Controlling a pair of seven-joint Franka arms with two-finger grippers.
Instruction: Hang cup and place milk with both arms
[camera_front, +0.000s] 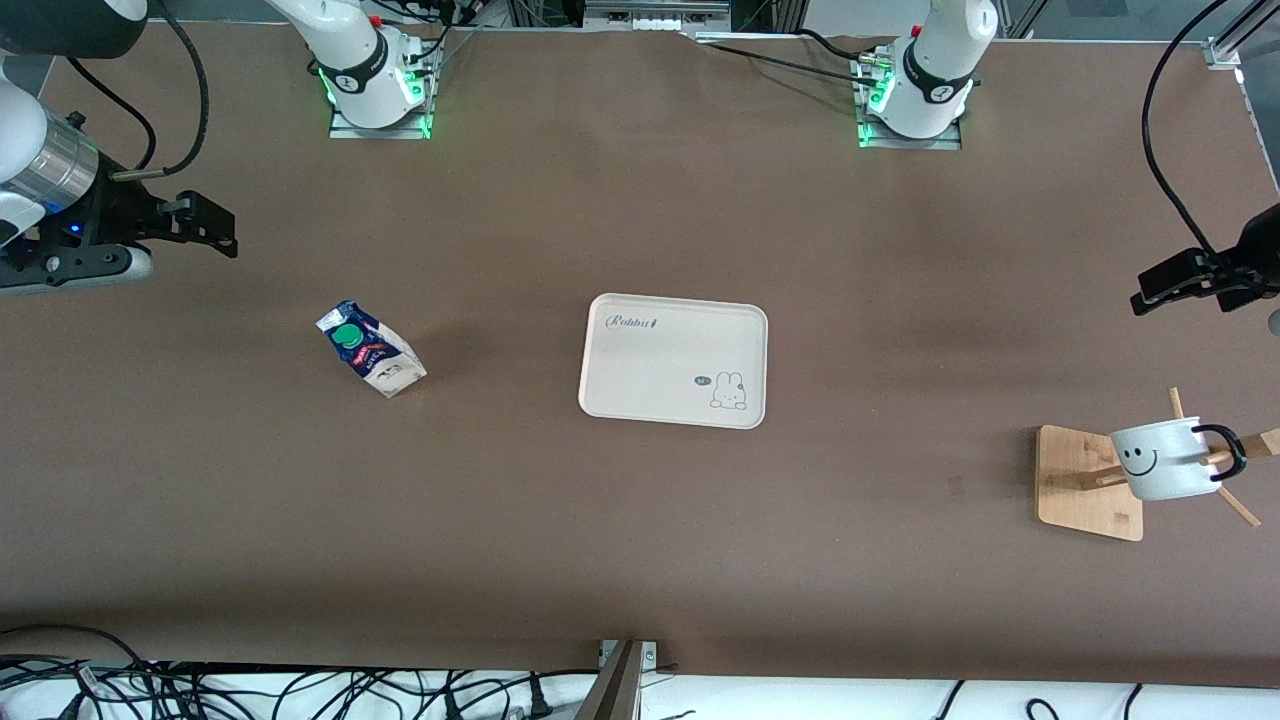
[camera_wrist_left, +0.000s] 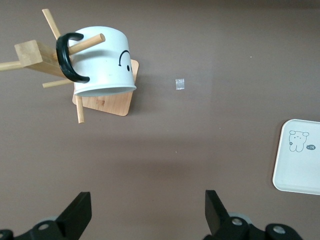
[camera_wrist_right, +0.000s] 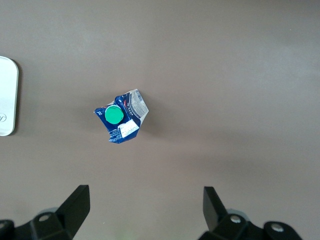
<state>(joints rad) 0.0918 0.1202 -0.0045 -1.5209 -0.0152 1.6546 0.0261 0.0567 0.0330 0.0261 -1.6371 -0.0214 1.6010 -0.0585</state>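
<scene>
The white cup (camera_front: 1165, 460) with a black handle and smiley face hangs by its handle on a peg of the wooden rack (camera_front: 1088, 482) at the left arm's end of the table; it also shows in the left wrist view (camera_wrist_left: 105, 62). The blue and white milk carton (camera_front: 370, 348) with a green cap stands on the table toward the right arm's end, also in the right wrist view (camera_wrist_right: 121, 122). My left gripper (camera_front: 1165, 287) is open and empty, up in the air beside the rack. My right gripper (camera_front: 205, 225) is open and empty, up beside the carton.
A cream tray (camera_front: 674, 360) with a rabbit print lies at the table's middle; its corner shows in the left wrist view (camera_wrist_left: 298, 156). A small scrap (camera_wrist_left: 180, 84) lies on the brown cloth near the rack. Cables lie along the table's near edge.
</scene>
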